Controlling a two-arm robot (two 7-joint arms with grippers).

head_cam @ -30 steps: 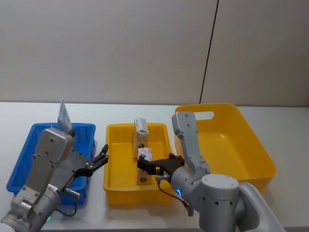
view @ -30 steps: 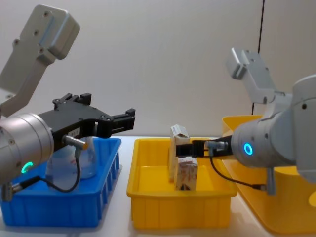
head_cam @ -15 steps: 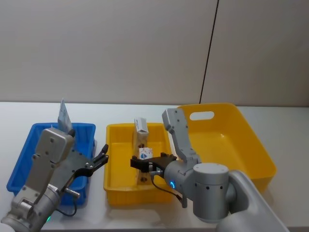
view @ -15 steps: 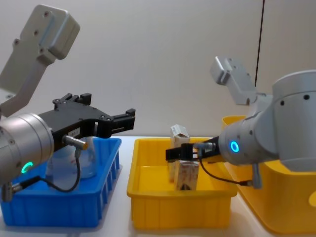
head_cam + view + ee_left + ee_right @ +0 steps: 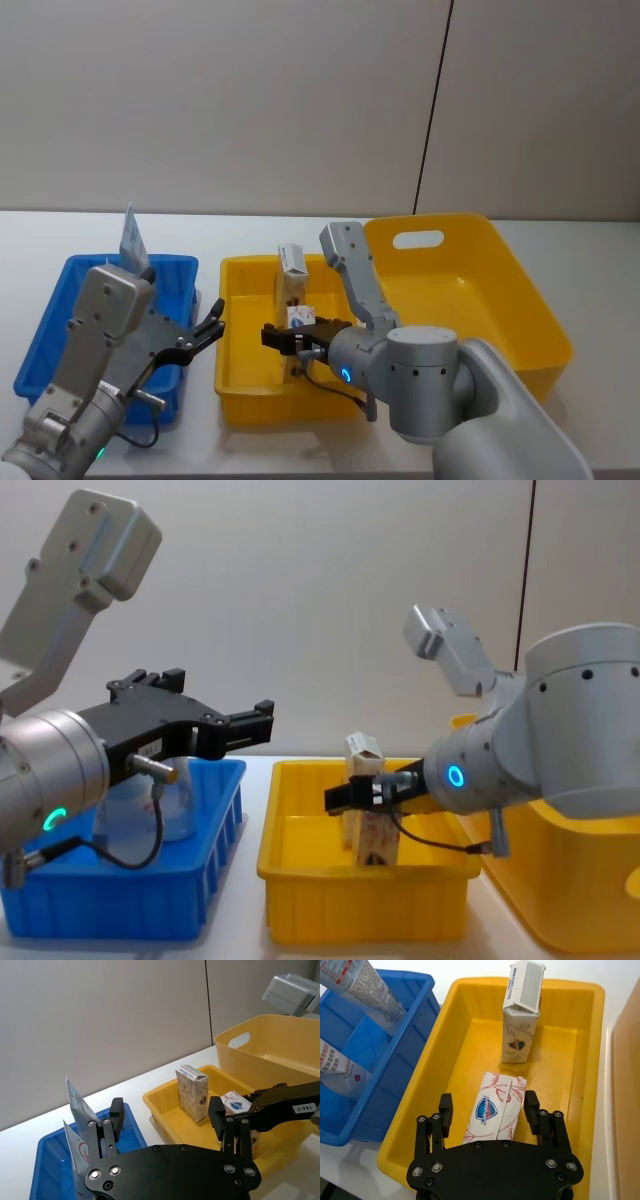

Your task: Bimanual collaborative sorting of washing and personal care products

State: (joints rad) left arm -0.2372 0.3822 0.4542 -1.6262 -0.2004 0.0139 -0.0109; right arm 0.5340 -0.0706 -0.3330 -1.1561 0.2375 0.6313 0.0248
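Right pincer (image 5: pixel 488 1101) wide astride shorter carton (image 5: pixel 495 1106), taller carton (image 5: pixel 522 1015) beyond; left pincer (image 5: pixel 166 1106) wide.

Left arm: elbow raised high, forearm sloping down and forward. Left gripper (image 5: pixel 208 333) held level, fingers spread wide. Right arm: elbow up, wrist reaching across toward robot's left. Right gripper (image 5: pixel 278 339) low, fingers parted.
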